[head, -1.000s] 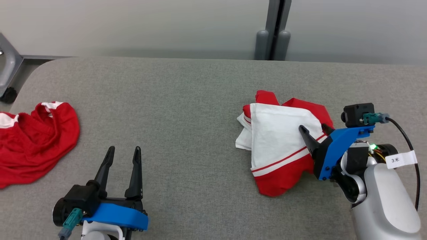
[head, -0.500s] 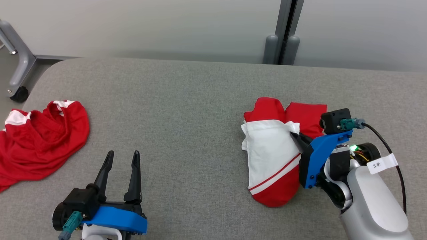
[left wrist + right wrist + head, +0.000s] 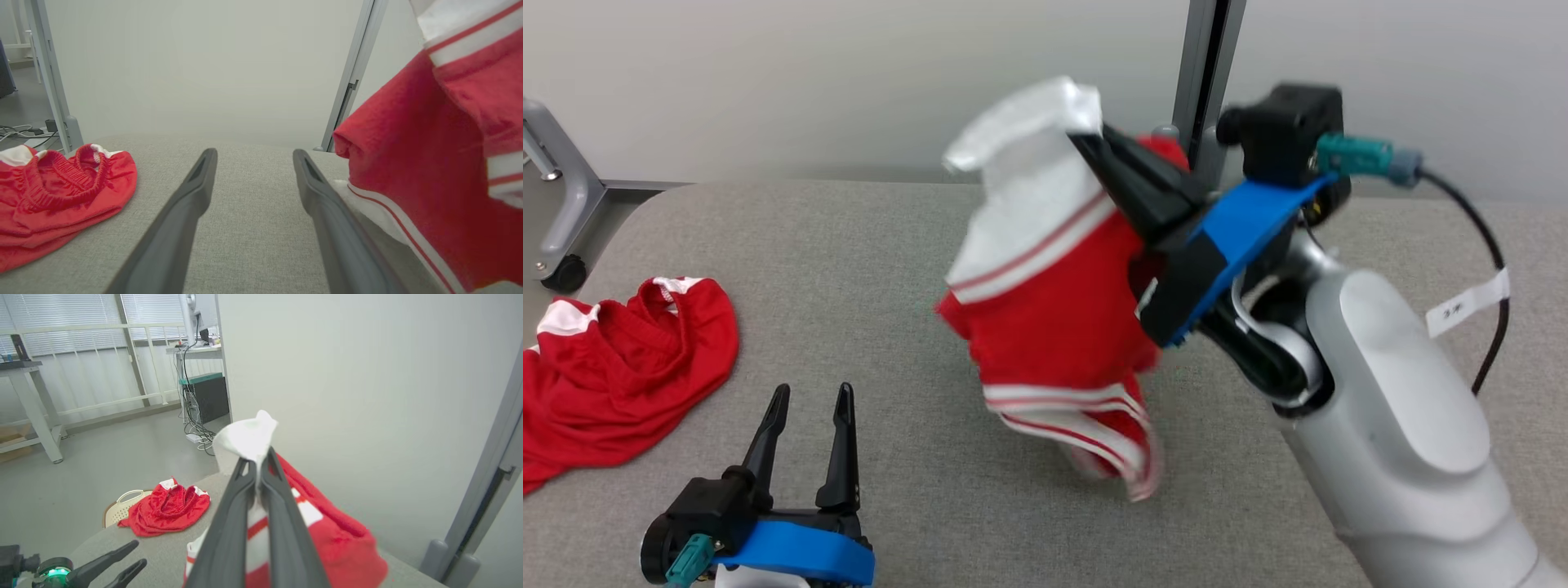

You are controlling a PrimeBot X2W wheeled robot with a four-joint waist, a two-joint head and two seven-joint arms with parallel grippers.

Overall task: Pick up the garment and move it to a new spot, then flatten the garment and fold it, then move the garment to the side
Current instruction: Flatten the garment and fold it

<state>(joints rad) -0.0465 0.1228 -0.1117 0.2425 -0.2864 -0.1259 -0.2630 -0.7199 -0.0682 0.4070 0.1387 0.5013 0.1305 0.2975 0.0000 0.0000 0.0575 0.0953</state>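
Fingers of left gripper (image 3: 813, 392) spread wide and empty, low over near edge of gray table (image 3: 866, 269). Beyond it, red-and-white garment (image 3: 1054, 318) dangling over mid-table, white corner pinched between closed fingers of raised right gripper (image 3: 1094, 147), lowest hem blurred. Farther left, second red garment (image 3: 613, 359) bunched at table edge, well apart from the held one.

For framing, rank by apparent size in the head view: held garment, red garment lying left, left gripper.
1. Held garment, largest, though it hangs nearer the camera
2. red garment at left
3. left gripper, smallest
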